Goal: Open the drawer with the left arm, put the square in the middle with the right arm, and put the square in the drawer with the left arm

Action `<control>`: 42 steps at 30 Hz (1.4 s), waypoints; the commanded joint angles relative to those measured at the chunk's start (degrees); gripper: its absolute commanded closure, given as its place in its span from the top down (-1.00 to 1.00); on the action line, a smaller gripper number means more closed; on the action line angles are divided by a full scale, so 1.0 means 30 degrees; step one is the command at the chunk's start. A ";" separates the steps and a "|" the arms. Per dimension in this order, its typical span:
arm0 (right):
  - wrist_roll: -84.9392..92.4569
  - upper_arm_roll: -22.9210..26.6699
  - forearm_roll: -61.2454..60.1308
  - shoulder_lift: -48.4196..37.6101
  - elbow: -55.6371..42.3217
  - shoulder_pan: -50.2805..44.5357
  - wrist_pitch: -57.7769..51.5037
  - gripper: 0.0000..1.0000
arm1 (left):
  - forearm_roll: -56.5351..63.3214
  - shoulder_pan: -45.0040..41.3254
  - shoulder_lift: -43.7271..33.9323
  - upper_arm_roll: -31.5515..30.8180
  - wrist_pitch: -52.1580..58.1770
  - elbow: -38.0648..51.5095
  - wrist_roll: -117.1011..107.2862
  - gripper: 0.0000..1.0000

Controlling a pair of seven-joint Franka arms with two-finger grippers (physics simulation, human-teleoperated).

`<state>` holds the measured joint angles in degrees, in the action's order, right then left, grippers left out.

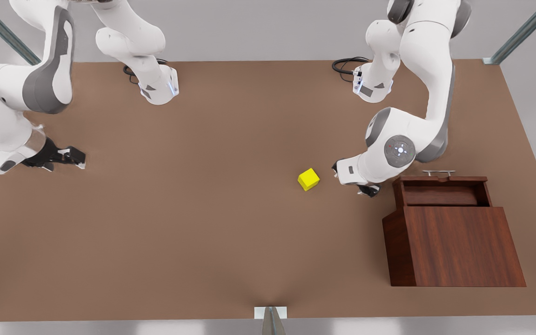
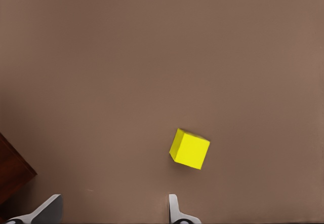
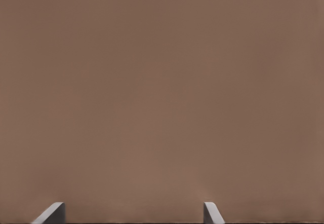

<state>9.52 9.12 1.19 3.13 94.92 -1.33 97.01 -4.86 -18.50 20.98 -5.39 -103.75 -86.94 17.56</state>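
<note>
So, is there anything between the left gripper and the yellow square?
No. In the left wrist view, only bare tabletop lies between the open left gripper and the square.

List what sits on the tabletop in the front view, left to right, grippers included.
Right arm's open black gripper, waiting over bare brown table → small bright yellow cube → left arm's open gripper, beside the cube → dark reddish-brown wooden cabinet with its drawer pulled open and thin silver bar handle.
</note>
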 commanded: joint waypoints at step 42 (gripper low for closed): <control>0.0107 0.0301 -0.0514 0.0481 -0.3164 -0.1023 -0.1897 1.00 | 0.3320 -0.4088 0.2996 0.0066 -1.5104 -1.0745 -0.0024 0.45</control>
<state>9.84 10.01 -0.35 4.57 85.43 -4.03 91.32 5.06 -30.84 29.97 -5.19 -149.06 -119.13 17.49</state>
